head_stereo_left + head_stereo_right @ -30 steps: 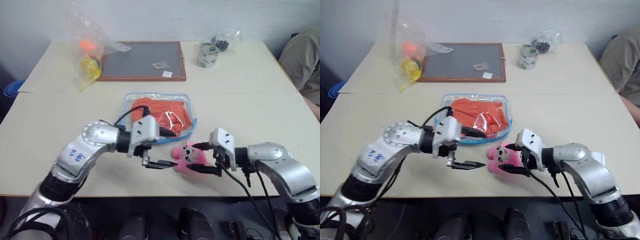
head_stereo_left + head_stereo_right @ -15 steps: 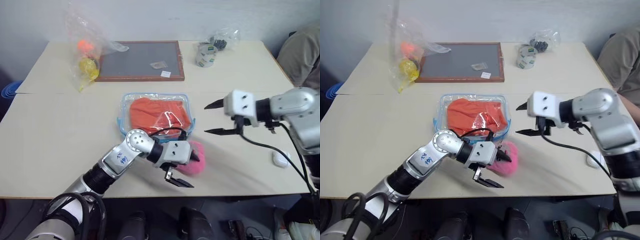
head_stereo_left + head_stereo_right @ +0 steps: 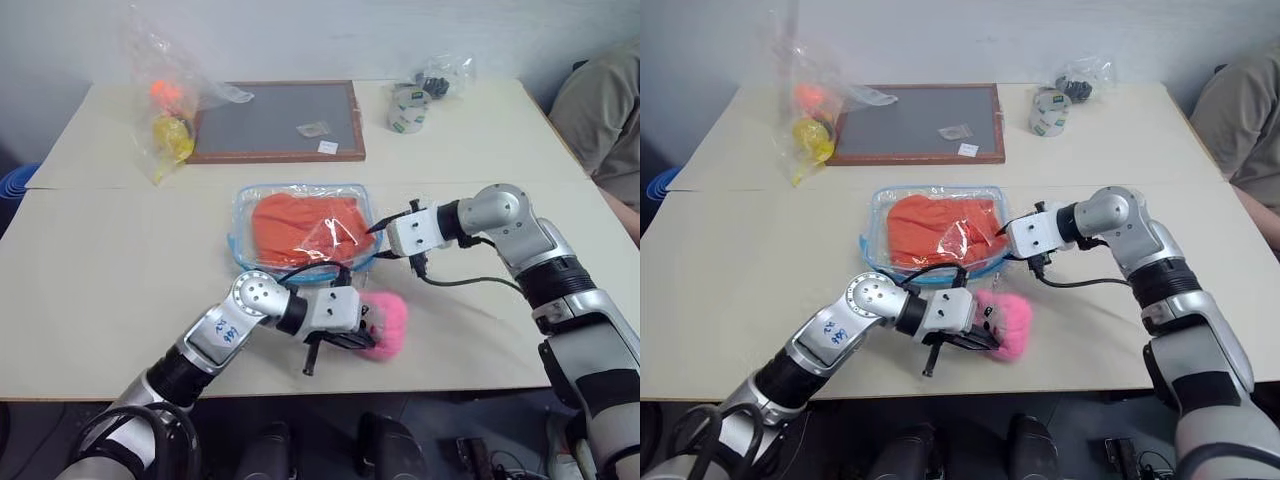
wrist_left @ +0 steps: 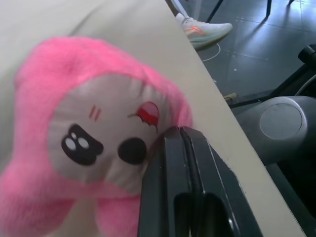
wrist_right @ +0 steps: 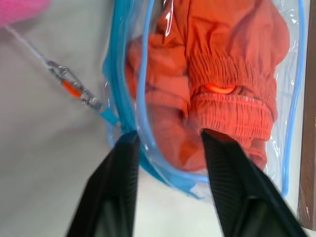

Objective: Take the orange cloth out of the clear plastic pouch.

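Clear plastic pouch, blue-trimmed, orange cloth inside; right gripper fingers apart, probably straddling its edge; left gripper pinched closed.

Both head eyes look down over the beige table; each wrist camera peers close along its black fingers, sharing the table's near half.

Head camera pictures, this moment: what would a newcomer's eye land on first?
The bright pink plush toy near the table's front edge, with the left end effector shut beside its face. Next, the clear plastic pouch with blue trim at mid-table, the orange cloth inside it, and the right end effector open with its fingers straddling the pouch's edge. At the back stand a framed grey board and a thin bag holding orange and yellow items.
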